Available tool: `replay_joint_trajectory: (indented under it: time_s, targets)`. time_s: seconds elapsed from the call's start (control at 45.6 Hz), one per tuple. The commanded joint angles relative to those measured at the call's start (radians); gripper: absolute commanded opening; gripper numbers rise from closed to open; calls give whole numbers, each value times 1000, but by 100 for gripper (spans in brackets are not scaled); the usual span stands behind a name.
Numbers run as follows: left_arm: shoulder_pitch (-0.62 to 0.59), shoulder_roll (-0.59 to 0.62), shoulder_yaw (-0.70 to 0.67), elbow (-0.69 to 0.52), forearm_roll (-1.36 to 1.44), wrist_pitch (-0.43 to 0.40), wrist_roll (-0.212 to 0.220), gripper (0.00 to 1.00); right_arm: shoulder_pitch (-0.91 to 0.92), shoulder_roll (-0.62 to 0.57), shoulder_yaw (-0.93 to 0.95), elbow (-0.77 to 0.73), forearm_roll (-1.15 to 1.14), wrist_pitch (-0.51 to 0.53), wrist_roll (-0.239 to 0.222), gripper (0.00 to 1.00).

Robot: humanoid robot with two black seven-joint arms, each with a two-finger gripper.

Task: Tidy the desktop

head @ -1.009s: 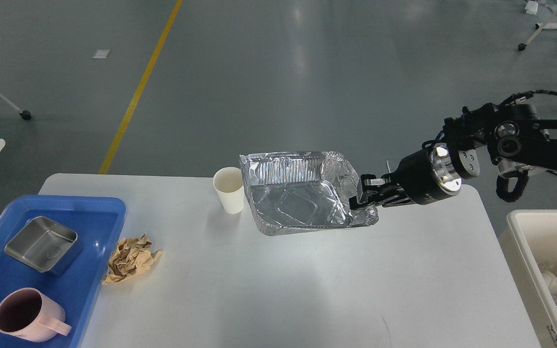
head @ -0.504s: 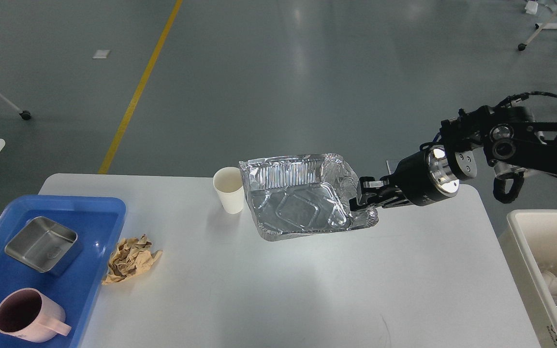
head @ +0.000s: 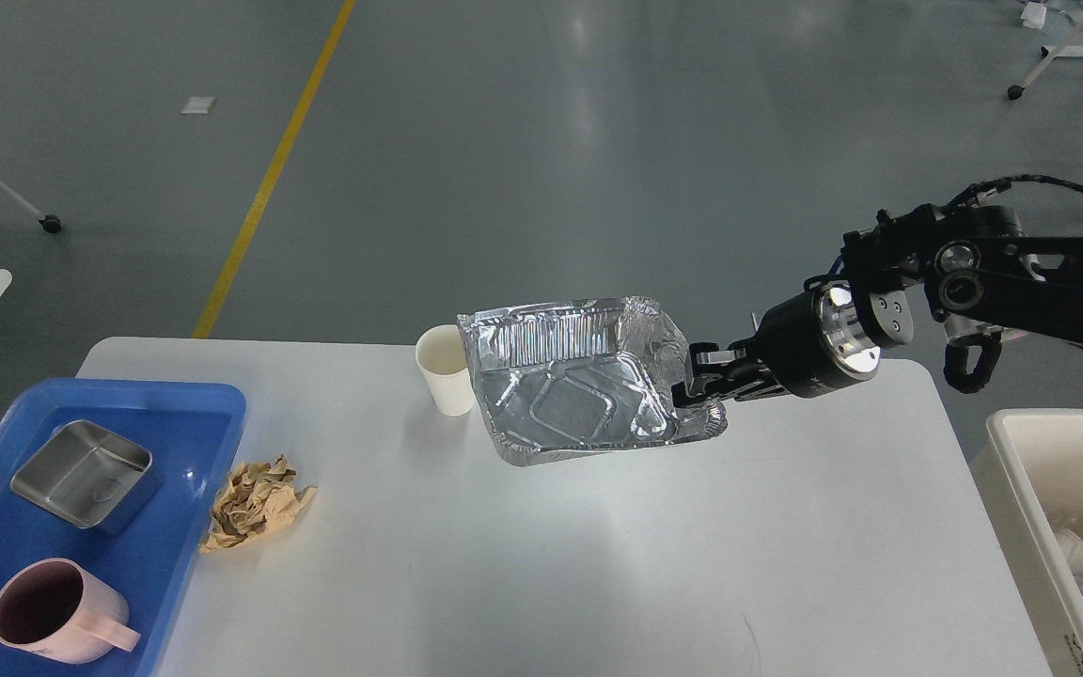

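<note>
A: Nearest, the bin (head: pixel 1021 489) sits at the counter's (head: pixel 551 564) right edge, right of the raised foil tray (head: pixel 570 390).

B: The right hand (head: pixel 706 381) pinches its right rim, long axis running left, probably just clear of the paper cup (head: pixel 445 367). Left hand unseen.

Legible text: none.
Foil tray (head: pixel 579 385): embossed ribs only, no lettering.
Paper cup (head: pixel 445 369): plain white, unprinted.
Pink mug (head: pixel 51 616): no marking seen.
Cream bin (head: pixel 1021 470): dark print at lower rim, too small to read.
Right gripper (head: pixel 703 381): no readable label.
</note>
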Motion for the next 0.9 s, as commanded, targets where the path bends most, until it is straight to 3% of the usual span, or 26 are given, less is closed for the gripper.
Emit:
replay_joint_trajectory:
  time_s: [0.0, 0.153, 0.263, 0.57, 0.877]
  targets:
    - [-57, 45, 2, -25, 0, -20, 2, 88, -1, 5, 0, -1, -4, -2, 0, 0]
    - [-69, 21, 3, -25, 61, -19, 4, 88, -3, 11, 0, -12, -8, -2, 0, 0]
    - [-67, -112, 6, -20, 165, 12, 13, 88, -3, 14, 0, -13, -17, -2, 0, 0]
    - [-69, -530, 8, -12, 429, 87, 189, 89, -5, 20, 0, -24, -20, -2, 0, 0]
    - [-61, -860, 26, 32, 689, 90, 246, 89, -12, 31, 0, -36, -31, -3, 0, 0]
